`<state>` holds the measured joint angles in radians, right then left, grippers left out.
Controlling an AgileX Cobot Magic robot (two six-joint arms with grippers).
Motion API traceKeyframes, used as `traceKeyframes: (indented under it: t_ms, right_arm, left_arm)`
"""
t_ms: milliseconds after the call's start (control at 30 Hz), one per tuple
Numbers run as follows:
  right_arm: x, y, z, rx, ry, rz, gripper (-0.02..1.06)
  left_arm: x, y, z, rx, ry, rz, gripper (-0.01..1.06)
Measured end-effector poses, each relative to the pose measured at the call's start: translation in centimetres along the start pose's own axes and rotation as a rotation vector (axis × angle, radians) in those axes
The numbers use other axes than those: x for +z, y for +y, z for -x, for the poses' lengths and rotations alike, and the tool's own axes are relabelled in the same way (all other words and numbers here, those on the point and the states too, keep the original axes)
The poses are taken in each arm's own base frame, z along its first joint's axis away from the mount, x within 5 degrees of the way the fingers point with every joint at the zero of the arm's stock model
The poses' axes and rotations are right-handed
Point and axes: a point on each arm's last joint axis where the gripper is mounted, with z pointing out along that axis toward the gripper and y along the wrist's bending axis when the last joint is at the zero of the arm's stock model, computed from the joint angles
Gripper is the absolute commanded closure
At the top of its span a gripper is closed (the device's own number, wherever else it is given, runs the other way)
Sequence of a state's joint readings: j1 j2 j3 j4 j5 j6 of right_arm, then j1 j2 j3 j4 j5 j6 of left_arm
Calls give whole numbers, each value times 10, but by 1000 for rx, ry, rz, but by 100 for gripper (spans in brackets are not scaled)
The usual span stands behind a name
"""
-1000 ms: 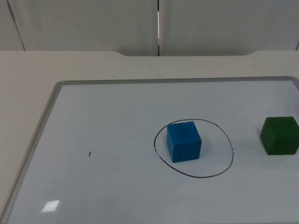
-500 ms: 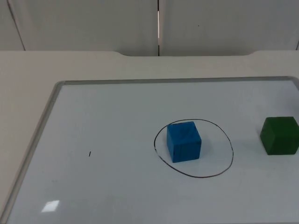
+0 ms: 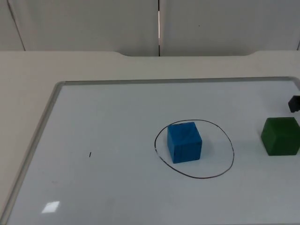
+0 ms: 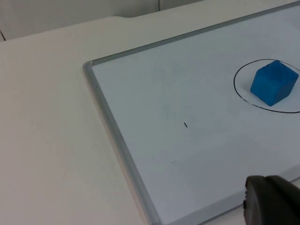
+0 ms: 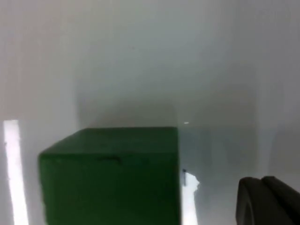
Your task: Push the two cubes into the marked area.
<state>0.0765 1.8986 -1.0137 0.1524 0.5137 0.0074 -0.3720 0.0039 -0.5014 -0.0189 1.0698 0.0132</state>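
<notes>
Whiteboard [image 3: 93, 187] flat on the bench [image 3: 28, 70], small ink tick [image 3: 90, 154] left of centre. Blue cube [image 3: 184, 142] inside the drawn ring [image 3: 233, 154], toward its left side. Green cube [image 3: 281, 136] outside the ring, at the right edge. Right gripper [image 3: 294, 103] just above it at the frame edge, fingers shut. Left gripper fingertip [image 4: 272, 200] over the whiteboard's edge, likewise shut

A framed whiteboard [image 3: 117, 108] lies flat on a cream table [image 3: 28, 70], bearing a tiny dark mark [image 3: 90, 154], before a grey partition wall [image 3: 93, 23].
</notes>
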Motion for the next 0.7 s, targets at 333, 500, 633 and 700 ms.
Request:
traceKeyframes:
  t_ms: [333, 500, 633, 700]
  right_arm:
    - [2, 16, 1, -23, -38, 20, 104]
    - [6, 22, -1, -20, -25, 23, 104]
    - [8, 26, -3, -23, -18, 28, 104]
    - [9, 28, -2, -15, -23, 34, 104]
  left_arm:
    - [0, 0, 0, 0, 0, 0, 105]
    - [0, 0, 0, 0, 1, 0, 105]
    - [0, 0, 0, 0, 1, 0, 105]
    - [0, 0, 0, 2, 1, 4, 105]
